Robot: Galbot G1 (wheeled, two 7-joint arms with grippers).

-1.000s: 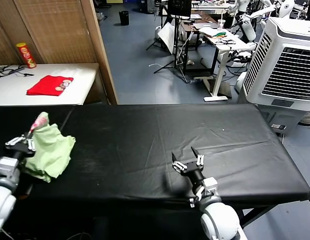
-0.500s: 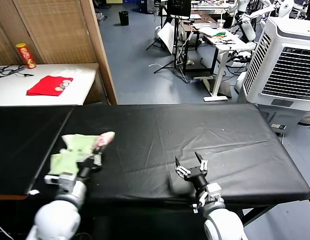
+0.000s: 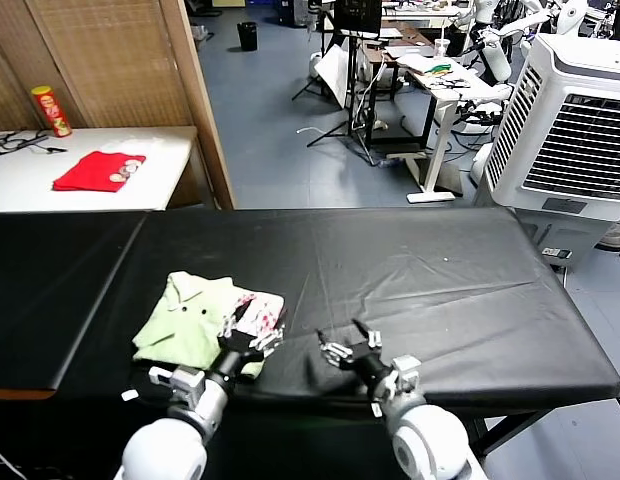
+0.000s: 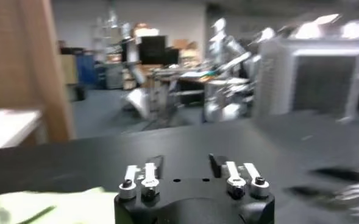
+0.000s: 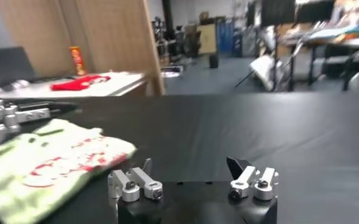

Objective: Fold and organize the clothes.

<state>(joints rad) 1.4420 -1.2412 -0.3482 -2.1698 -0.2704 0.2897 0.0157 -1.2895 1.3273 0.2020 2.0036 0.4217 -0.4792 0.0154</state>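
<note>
Presently the left gripper (image 3: 252,330) is raised over the near edge of the bench (image 3: 410,270), its fingers spread apart and holding nothing; the tips are over or just at the near right corner of the shirt (image 3: 205,322), not touching it. In the left wrist view the same gripper (image 4: 186,168) shows both fingers apart with bare black surface between them and a strip of pale green fabric (image 4: 45,206) just beside the gripper body. Right gripper (image 3: 343,343) is near the left one, lower over the front of the bench, fingers spread wide, holding nothing; the right wrist view shows the right gripper (image 5: 191,168) over bare black cover. The shirt lies folded into a compact bundle on the bench's front left part, collar and small dark buttons facing up, red-pink floral patch on the side toward the grippers. From the right wrist camera the shirt (image 5: 51,161) lies flat, with the left gripper beside it. Behind the bench, a white side table (image 3: 160,165) carries a red cloth (image 3: 98,170) and a red can (image 3: 52,110). A white air cooler (image 3: 575,140) stands at far right.
</note>
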